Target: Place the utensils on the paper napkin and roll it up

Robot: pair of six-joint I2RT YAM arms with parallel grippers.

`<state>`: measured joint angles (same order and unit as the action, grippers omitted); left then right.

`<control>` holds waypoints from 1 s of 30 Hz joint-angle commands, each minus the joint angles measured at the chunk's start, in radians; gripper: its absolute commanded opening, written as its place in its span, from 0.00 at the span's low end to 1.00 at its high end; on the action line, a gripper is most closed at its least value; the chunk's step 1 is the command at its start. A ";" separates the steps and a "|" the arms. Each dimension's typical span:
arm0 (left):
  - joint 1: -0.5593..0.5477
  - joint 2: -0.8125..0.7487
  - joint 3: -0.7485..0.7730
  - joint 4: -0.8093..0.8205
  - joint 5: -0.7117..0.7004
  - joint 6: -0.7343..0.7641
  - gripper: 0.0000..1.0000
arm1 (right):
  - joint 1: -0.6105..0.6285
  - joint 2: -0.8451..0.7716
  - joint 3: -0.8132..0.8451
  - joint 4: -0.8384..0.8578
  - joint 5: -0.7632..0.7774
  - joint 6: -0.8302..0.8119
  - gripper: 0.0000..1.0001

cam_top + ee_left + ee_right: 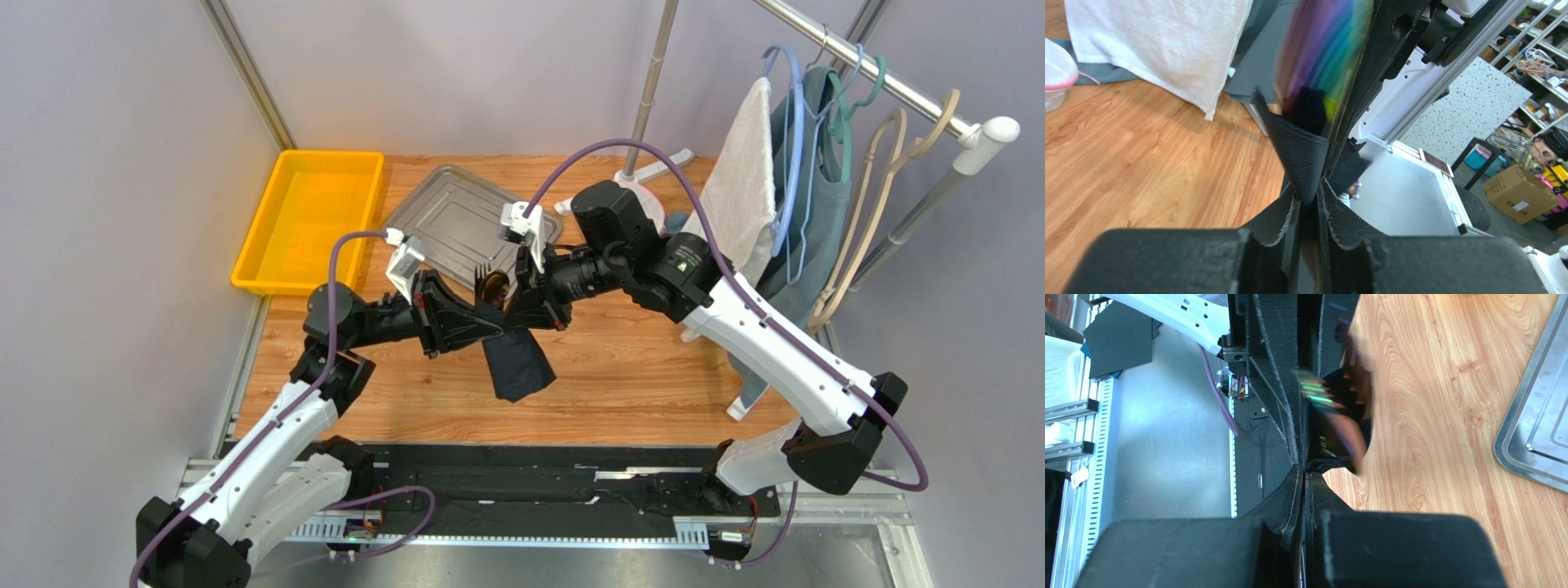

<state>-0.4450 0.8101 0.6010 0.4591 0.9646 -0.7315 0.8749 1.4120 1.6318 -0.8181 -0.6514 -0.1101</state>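
Above the wooden table, the black paper napkin [518, 361] hangs as a loose fold between my two grippers. My left gripper [488, 321] is shut on its upper left part, and the left wrist view shows the dark sheet [1303, 153] pinched between the jaws of the left gripper [1309, 195]. My right gripper [530, 306] is shut on the napkin from the right; in its wrist view the right gripper [1303, 473] has its jaws pressed together. The fork's tines [486, 271] and the spoon's gold bowl [497, 289] stick out of the top of the fold. In the wrist views the utensils [1321, 55] are a blurred coloured streak.
A grey metal tray [448, 221] lies just behind the grippers, with a yellow bin [307, 221] to its left. At the back right, a white towel [742, 184] and several hangers hang on a rack. A black mat [552, 490] runs along the near edge.
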 commanded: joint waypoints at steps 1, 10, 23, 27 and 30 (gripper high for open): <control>-0.001 -0.003 -0.007 0.092 -0.003 -0.029 0.08 | 0.007 -0.041 0.043 0.057 0.004 -0.008 0.00; 0.029 -0.019 -0.003 0.096 -0.050 -0.092 0.00 | -0.054 -0.097 0.013 0.054 0.082 0.018 0.37; 0.065 0.017 0.043 0.138 -0.046 -0.163 0.00 | -0.102 -0.229 -0.168 0.007 0.055 -0.016 0.68; 0.072 0.020 0.048 0.138 -0.050 -0.177 0.00 | -0.102 -0.246 -0.210 -0.015 0.032 -0.023 0.66; 0.072 0.017 0.054 0.139 -0.043 -0.178 0.00 | -0.102 -0.254 -0.236 -0.015 0.064 -0.042 0.57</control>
<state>-0.3798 0.8333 0.5995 0.5365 0.9218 -0.8917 0.7761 1.1870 1.4227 -0.8272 -0.5949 -0.1112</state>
